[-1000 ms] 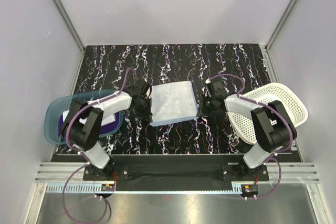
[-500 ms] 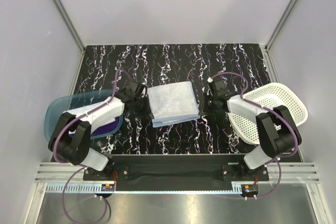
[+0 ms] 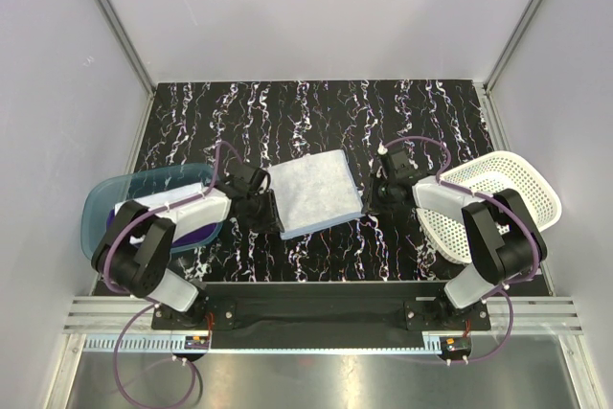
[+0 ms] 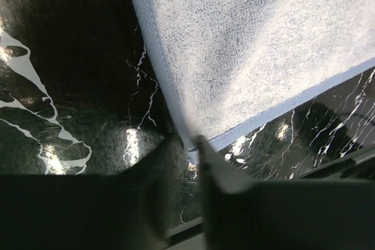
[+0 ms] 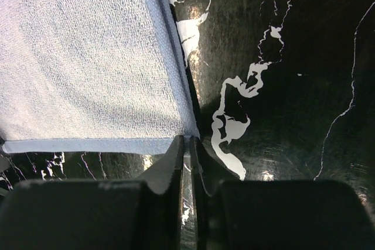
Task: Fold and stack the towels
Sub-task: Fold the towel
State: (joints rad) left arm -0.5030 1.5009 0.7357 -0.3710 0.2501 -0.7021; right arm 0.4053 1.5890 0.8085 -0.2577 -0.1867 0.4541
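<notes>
Teal tub (image 3: pixel 103 200), left, holds a purple towel (image 3: pixel 194 231); left claw (image 4: pixel 184 147) narrowly parted, right claw (image 5: pixel 186 142) nearly closed, grip unclear.

A light blue towel (image 3: pixel 314 191) lies folded into a near-square on the black, white-veined bench (image 3: pixel 316 112). It is turned slightly, so its near edge rises toward the right. The left end effector (image 3: pixel 265 210) sits at the towel's near-left corner and the right end effector (image 3: pixel 380 196) by its near-right corner, both touching or just beside the cloth. How their fingers stand cannot be made out from above. At the left a translucent teal tub (image 3: pixel 101 203) reaches past the bench's edge, and a purple towel (image 3: pixel 196 230) shows inside it under the left arm. At the right stands a white perforated basket (image 3: pixel 522 179), partly covered by the right arm.
</notes>
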